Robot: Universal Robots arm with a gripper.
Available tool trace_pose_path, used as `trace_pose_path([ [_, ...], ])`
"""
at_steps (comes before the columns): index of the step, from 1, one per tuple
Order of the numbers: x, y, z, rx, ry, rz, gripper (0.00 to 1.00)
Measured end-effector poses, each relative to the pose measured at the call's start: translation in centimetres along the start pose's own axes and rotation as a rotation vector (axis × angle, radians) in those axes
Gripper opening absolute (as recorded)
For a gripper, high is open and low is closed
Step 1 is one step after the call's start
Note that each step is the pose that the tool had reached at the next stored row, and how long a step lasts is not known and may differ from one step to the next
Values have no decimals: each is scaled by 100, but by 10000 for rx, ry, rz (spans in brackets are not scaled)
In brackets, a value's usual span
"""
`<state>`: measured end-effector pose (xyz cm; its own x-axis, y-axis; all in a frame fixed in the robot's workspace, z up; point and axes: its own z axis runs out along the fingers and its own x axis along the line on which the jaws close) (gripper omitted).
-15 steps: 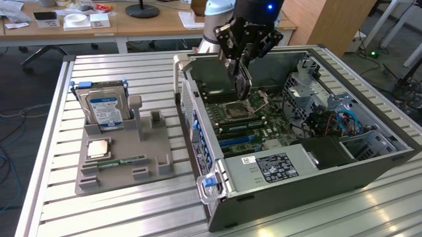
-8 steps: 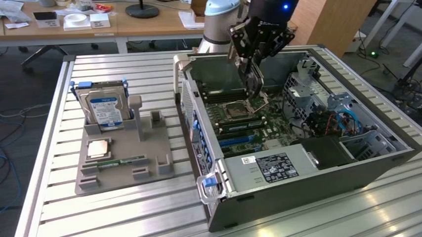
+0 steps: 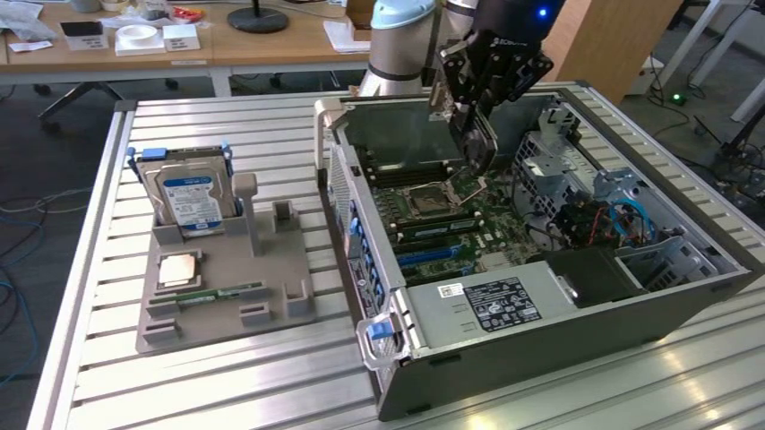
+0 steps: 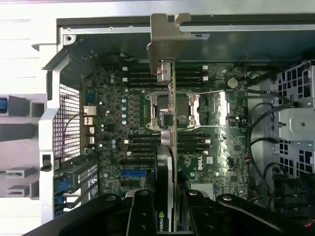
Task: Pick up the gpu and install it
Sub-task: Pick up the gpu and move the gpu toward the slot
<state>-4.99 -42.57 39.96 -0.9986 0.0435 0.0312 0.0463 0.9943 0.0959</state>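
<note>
My gripper hangs over the open computer case, shut on the gpu, a thin black card held on edge. The card hovers above the motherboard, near the processor socket. In the wrist view the gpu is seen edge-on between my gripper's fingers, its pale metal bracket at the far end by the case wall. The blue expansion slots lie on the board below and to one side of the card.
On the slatted metal table, at the exterior view's left, a grey holder carries a silver hard drive, a processor chip and a green memory stick. Inside the case are a power supply, cables and a drive cage.
</note>
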Motion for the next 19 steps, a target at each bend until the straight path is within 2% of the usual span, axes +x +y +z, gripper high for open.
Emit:
trace_pose_path([
  [9, -227, 10, -6, 1, 22, 3, 27],
  [19, -250, 12, -6, 1, 25, 3, 27],
])
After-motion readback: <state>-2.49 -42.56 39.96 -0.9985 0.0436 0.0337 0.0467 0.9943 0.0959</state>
